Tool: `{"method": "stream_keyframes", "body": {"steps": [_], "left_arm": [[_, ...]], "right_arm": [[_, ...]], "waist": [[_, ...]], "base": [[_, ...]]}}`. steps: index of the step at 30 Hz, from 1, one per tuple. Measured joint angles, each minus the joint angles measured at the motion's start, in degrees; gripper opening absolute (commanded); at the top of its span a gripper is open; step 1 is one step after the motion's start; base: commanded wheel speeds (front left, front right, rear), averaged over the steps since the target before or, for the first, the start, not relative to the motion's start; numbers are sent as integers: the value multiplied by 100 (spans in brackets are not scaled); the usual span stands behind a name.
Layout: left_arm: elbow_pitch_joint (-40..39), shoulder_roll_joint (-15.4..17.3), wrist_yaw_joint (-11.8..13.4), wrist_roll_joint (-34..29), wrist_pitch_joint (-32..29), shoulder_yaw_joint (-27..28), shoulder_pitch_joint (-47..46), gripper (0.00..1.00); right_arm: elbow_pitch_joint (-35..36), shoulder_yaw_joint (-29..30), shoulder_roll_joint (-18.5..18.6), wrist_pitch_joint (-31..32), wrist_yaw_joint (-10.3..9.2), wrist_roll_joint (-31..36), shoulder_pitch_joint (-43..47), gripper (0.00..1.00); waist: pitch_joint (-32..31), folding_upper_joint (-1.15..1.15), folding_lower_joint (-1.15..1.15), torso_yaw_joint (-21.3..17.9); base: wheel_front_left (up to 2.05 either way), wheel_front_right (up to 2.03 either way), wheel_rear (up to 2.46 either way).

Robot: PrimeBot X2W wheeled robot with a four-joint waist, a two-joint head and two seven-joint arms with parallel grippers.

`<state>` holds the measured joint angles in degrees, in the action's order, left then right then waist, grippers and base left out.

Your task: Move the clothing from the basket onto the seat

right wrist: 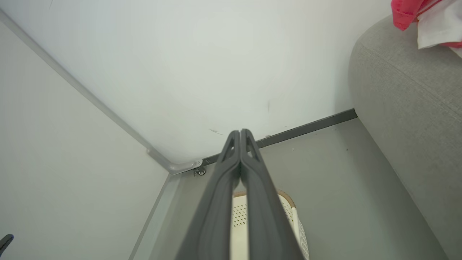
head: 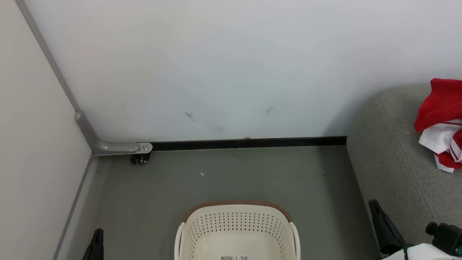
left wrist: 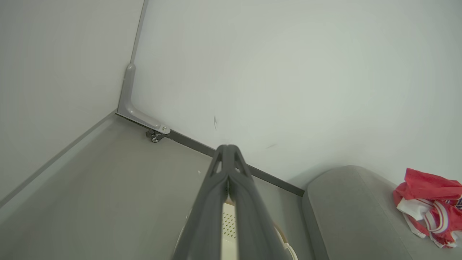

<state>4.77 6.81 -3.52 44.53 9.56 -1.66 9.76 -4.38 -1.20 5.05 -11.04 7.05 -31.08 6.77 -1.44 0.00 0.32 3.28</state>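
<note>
Clothes (head: 442,122) lie on seat (head: 389,162), basket (head: 236,203) looks empty: likely done, my left gripper (left wrist: 227,148) and right gripper (right wrist: 240,131) pressed together, empty; next I check the basket.

Basket (head: 236,220) runs off bottom edge of your head view, near half unseen. Label (head: 234,258) on its floor sliced by same edge, print too small to read. Clothing (head: 440,108) and seat (head: 389,162) both cut at right edge; can't tell you how many garments in heap. In your left wrist view, left gripper (left wrist: 227,148) covers most of basket.
</note>
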Motion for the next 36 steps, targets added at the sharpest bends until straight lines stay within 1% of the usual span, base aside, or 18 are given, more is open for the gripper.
{"method": "stream_keyframes", "body": {"steps": [10,11,12,15,19,22,24,26,36], "left_arm": [[105,-59,-30,657,-207,69,-128,0],[105,-59,-30,657,-207,69,-128,0],[134,-77,-60,769,-252,82,-143,0],[176,-89,-63,989,-305,98,-181,0],[208,-99,-69,1223,-404,119,-252,0],[261,-112,-75,1438,-461,131,-290,0],[293,-119,-81,1549,-504,142,-336,0],[313,-123,-119,1709,-549,160,-369,0],[490,-168,-125,2345,-716,221,-558,0]], "right_arm": [[-115,55,9,212,0,-887,-31,0],[-115,55,9,212,0,-887,-31,0],[-141,63,12,238,0,-1066,-37,0],[-181,73,13,304,0,-1326,-93,0],[-210,92,15,356,0,-1685,-162,0],[-270,109,18,408,0,-1939,-177,0],[-320,123,18,456,0,-2117,-227,0],[-336,140,20,469,0,-2294,-262,0],[-509,192,26,658,0,-3169,-419,0]], "waist": [[-26,0,52,-51],[-26,0,52,-51],[-32,0,59,-60],[-40,0,65,-73],[-44,0,68,-91],[-42,0,65,-104],[-37,0,58,-112],[-30,0,49,-121],[29,0,-2,-164]], "base": [[0,0,0],[0,0,0],[0,0,0],[0,0,0],[0,0,0],[0,0,0],[0,0,0],[0,0,0],[0,0,0]]}}
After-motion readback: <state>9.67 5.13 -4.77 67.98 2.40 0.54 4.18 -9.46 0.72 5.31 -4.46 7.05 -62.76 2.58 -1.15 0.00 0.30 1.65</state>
